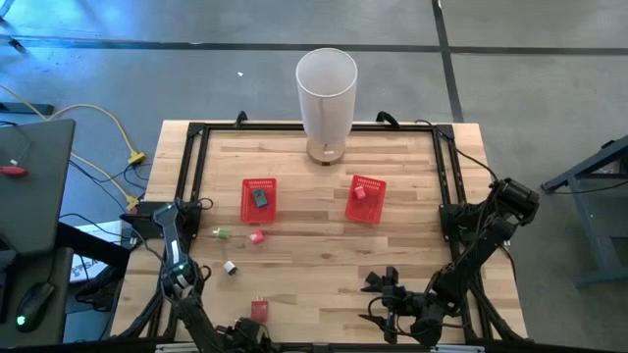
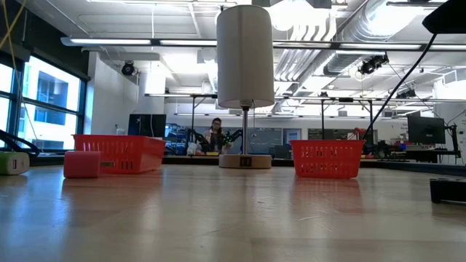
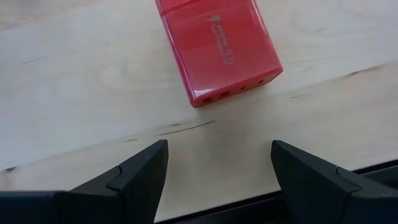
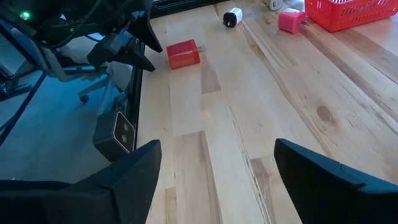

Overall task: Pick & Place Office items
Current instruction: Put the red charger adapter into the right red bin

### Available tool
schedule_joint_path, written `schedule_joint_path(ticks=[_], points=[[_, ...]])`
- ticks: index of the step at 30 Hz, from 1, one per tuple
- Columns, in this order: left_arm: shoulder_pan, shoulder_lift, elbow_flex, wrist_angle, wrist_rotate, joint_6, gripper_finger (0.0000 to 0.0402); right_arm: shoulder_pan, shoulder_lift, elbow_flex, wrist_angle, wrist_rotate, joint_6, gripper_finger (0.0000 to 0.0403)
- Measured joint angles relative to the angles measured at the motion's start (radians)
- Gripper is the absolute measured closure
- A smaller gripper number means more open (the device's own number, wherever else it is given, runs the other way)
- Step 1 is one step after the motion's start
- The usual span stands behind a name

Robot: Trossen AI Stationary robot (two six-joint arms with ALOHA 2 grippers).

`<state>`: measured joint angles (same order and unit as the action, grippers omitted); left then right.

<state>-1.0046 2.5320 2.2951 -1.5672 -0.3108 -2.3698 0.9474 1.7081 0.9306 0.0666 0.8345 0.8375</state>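
With a dark item and a reddish one, perhaps, already in the two baskets (image 1: 259, 199), the left gripper (image 3: 217, 163) hangs wide open and empty just short of the red block (image 3: 217, 46) while pink, green and white pieces lie loose beside the left basket, and the right gripper (image 4: 217, 165) waits open.

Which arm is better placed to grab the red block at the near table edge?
Left. The left gripper sits open right before the red block, nothing between them. The right gripper, also open, is farther across the table, seeing that block only at a distance.
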Motion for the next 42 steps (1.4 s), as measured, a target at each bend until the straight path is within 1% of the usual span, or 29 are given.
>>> schedule_joint_path(ticks=[10,18,29,32,35,37,42], points=[[0.000,0.000,0.000,0.001,-0.005,-0.010,0.0125,0.000,0.000,0.000,0.001,0.000,0.000,0.0102],[0.000,-0.001,0.000,0.005,-0.013,-0.001,0.0106,0.000,0.000,0.000,0.001,0.000,0.000,0.0102],[0.001,-0.001,0.000,0.008,-0.019,-0.002,0.0105,0.000,0.000,0.000,0.001,-0.005,0.000,0.0102],[0.001,-0.001,0.000,0.012,-0.046,0.004,0.0105,0.000,0.000,0.000,0.001,-0.005,0.000,0.0102],[-0.006,-0.001,0.000,0.051,-0.109,0.069,0.0105,0.000,0.000,0.000,0.001,-0.005,0.000,0.0102],[-0.008,-0.001,0.000,0.065,-0.136,0.081,0.0105,0.000,0.000,0.000,0.000,-0.005,0.000,0.0102],[-0.008,-0.001,0.000,0.065,-0.117,0.062,0.0105,0.002,0.000,0.000,-0.002,-0.006,0.000,0.0102]])
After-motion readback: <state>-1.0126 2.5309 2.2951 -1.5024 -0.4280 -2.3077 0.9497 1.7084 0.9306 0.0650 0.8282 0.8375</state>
